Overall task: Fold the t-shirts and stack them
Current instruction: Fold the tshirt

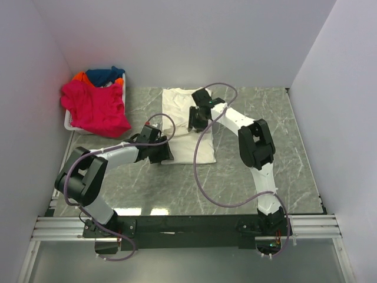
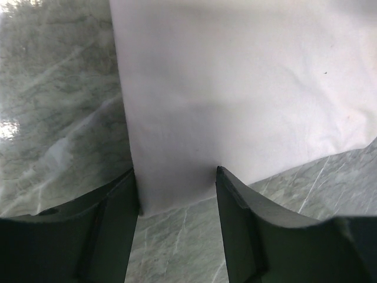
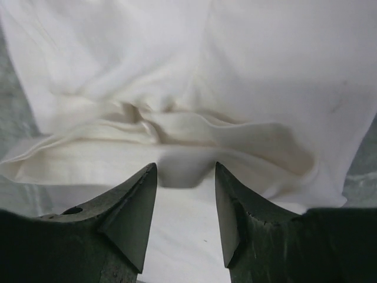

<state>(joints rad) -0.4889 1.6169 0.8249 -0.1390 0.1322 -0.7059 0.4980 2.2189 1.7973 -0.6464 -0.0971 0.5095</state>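
Observation:
The cream t-shirt (image 1: 178, 101) lies on the table as a long folded strip. My left gripper (image 1: 164, 152) is open at its near left corner; in the left wrist view the shirt's (image 2: 235, 88) near edge lies between the spread jaws of that gripper (image 2: 177, 172). My right gripper (image 1: 196, 122) is open over the middle of the strip; in the right wrist view a raised fold of cream cloth (image 3: 177, 127) lies just ahead of that gripper (image 3: 185, 169). The magenta shirt (image 1: 97, 107), dark blue shirt (image 1: 106, 75) and orange shirt (image 1: 79, 76) are piled in the basket.
The white plastic basket (image 1: 69, 125) stands at the back left against the wall, with the magenta shirt hanging over its front. White walls close the table on three sides. The grey marble table top (image 1: 265, 118) shows to the right of the shirt.

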